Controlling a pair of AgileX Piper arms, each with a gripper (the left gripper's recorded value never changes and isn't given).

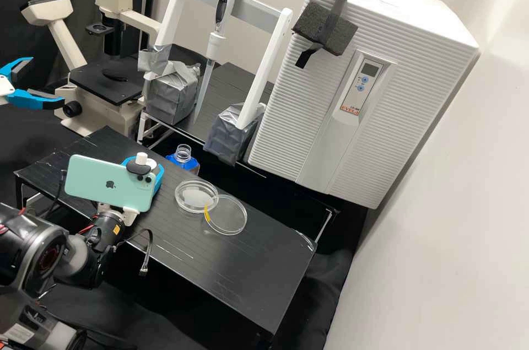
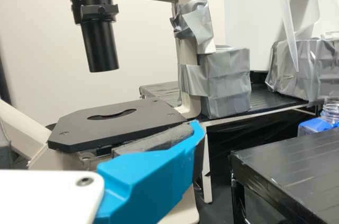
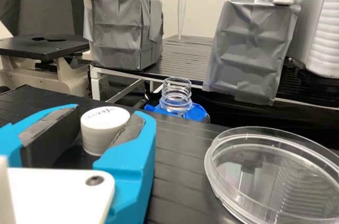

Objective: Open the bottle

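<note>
Right hand (image 3: 94,128) is pinching the white cap (image 3: 105,117) between its two blue fingers, and the cap is fully off. There's some faint writing on top of the cap, but it's too small for me to make out. The hand sits over the black surface (image 1: 231,273), close to its back edge. In the high view a teal phone (image 1: 110,182) clipped to that arm hides most of it.

The bottle (image 3: 176,94) is just past that back edge, near the hand, standing upright and lower than the surface top. It has a clear open neck and a blue body.

Beside the hand, around the middle of the surface, two clear petri dishes (image 1: 212,205) lie overlapping each other.

Left hand (image 1: 44,80) is well off past the surface's left corner. Its fingers (image 2: 153,166) are spread with nothing between them, right by the microscope (image 1: 93,63) stage.

Behind the bottle a pipette (image 1: 217,36) hangs on a white stand (image 1: 259,8) whose feet are bundled in grey tape (image 1: 171,91). Next to that is a big ribbed white unit (image 1: 413,91). Its panel has a small screen, blue buttons and a red label.
</note>
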